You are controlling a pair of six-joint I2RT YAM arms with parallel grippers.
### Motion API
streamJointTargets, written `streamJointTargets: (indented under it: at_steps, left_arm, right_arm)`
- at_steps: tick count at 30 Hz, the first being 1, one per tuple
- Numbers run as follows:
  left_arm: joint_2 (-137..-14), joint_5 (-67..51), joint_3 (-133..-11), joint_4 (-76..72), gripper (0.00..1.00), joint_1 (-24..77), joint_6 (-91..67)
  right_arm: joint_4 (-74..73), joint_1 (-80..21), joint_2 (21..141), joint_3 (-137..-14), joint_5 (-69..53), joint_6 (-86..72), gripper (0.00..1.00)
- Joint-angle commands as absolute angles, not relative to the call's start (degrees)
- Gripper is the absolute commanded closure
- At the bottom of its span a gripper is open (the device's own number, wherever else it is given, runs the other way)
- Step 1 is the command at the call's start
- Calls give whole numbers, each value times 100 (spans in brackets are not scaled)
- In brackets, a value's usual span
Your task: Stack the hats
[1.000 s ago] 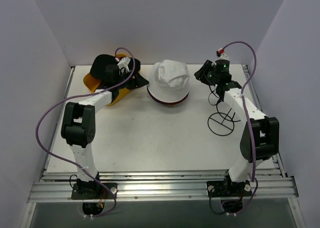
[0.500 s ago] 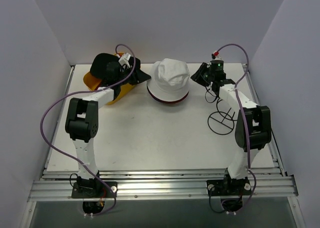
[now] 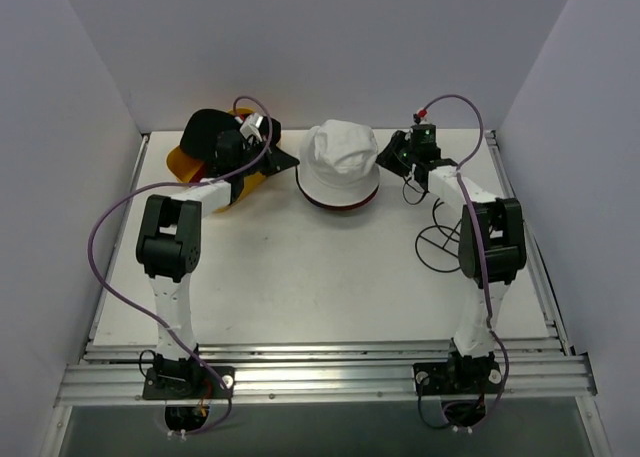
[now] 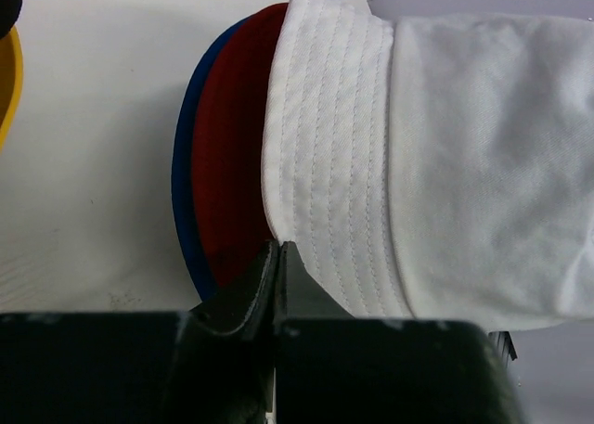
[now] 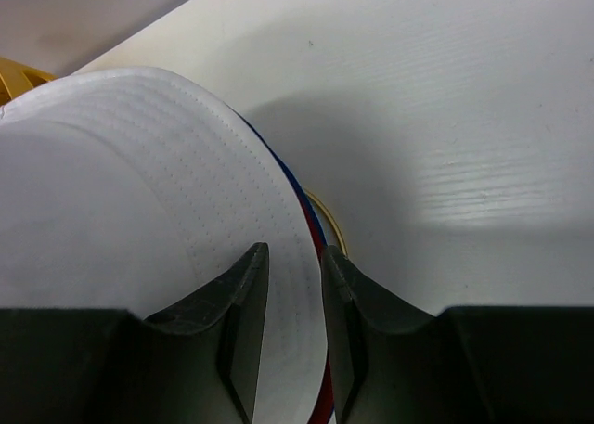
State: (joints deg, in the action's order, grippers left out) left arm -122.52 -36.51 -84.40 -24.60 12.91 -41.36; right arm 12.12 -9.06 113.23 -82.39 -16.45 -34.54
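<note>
At the rear of the tabletop (image 3: pixel 320 277), a cap (image 3: pixel 205 129) sits on a basket (image 3: pixel 180 164) at left, the stack of bucket hats (image 3: pixel 338 157) stands centre, and a wire frame (image 3: pixel 440 249) lies right, nearer the front.

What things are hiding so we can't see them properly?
- Left wrist view: blue hat and maroon hat show only brim edges; the white hat covers them.
- Top view: the black cap hides the inside of the yellow basket.
- Right wrist view: the right gripper hides part of the white brim.
</note>
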Motion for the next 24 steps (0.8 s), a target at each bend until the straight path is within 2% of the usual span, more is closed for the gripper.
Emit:
streamJointTargets:
  at_steps: [1, 15, 24]
  left_arm:
    - [-12375, -3551, -8701, -2532, 98, 1257, -4113]
    - [-12463, -2559, -8903, -986, 98, 1459, -3148]
    - [-12480, -2338, -8921, -844, 98, 1608, -2901]
  right_arm:
    - [1301, -1046, 11565, -8657, -1732, -3419, 75]
    - [1442, -1125, 11777, -8613, -1661, -3410, 75]
    - [1371, -1222, 11777, -8684, -1547, -3314, 75]
